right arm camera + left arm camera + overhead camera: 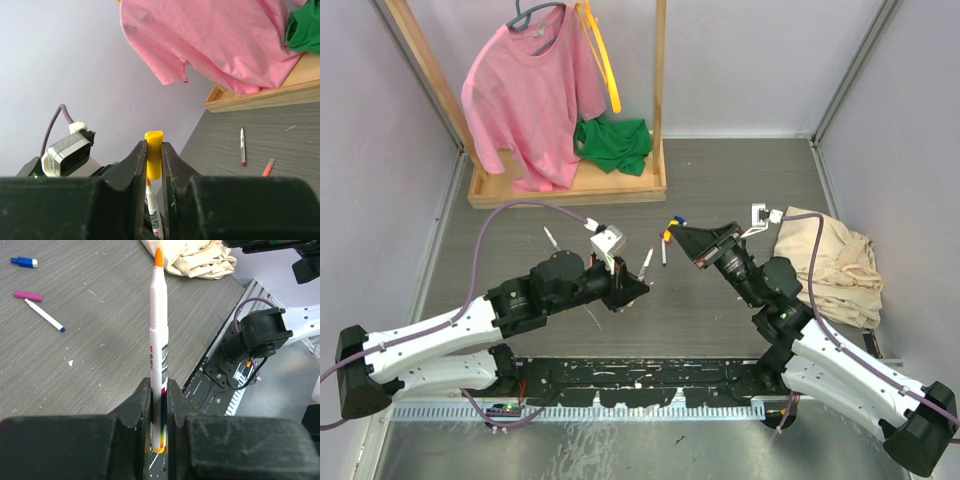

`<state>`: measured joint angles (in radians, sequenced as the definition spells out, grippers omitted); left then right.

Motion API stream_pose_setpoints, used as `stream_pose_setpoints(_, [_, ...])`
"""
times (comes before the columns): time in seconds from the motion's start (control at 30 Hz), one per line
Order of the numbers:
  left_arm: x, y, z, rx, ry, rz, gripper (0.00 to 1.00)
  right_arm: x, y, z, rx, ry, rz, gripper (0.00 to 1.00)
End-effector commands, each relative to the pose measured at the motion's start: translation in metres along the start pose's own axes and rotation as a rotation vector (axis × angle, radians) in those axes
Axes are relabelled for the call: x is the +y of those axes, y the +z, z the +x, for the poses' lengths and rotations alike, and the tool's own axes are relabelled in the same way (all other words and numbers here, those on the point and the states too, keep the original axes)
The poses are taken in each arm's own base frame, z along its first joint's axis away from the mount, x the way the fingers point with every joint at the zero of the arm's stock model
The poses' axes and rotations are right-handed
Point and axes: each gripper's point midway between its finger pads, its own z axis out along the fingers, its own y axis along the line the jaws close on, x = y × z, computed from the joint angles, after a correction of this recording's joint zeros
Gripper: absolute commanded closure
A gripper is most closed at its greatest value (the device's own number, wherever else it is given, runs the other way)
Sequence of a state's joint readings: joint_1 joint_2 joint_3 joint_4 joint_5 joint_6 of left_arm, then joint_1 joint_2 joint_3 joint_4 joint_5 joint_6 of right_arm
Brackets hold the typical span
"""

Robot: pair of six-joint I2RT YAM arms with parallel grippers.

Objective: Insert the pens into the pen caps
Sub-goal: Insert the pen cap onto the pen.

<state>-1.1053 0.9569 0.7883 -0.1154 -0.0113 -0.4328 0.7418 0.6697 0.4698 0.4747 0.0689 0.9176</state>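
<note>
White barrel, orange tip: the orange-tipped pen [159, 340] is clamped in the left gripper [159, 390]. Jaws are tight on its lower barrel, and the yellow tail end pokes out below the fingers. The pen stands up out of the grip with its tip free in the air above the table [720, 190].

Right gripper [153, 145] is closed on the yellow cap [153, 162], pinched across its sides, one end sticking out past the fingertips. In the right wrist view the held pen shows just under the cap, between the fingers; cannot tell if tip and cap touch. The top view has the two grippers near each other mid-table, cap not on the pen.

Loose on the table:
- Blue-tipped pen [45, 315] lies flat, with the magenta cap [28, 295] just beside its back end.
- Blue cap [24, 262] sits further off, apart from both.
- Magenta-tipped pen [242, 146] lies flat on the left side.
- Short orange piece [268, 167] is near it, too small to say pen or cap.

Beige cloth [195, 257] sits on the right side. Pink shirt [530, 90] hangs on the wooden rack [570, 185] at the back, green cloth [613, 143] on its base.
</note>
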Motion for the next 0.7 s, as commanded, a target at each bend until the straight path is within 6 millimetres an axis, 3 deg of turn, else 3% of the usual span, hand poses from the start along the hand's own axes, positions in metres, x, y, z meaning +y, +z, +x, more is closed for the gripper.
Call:
stream_pose_setpoints(0.0, [-0.020,-0.004,-0.039,-0.116,0.019,0.060,1.00,0.031,0.005,-0.014,-0.032,0.020,-0.112,1.00])
stream_pose_setpoints(0.67, [-0.019,-0.001,-0.035,-0.093,0.020,0.056,1.00,0.044,0.008,-0.004,0.028,0.013,-0.178,1.00])
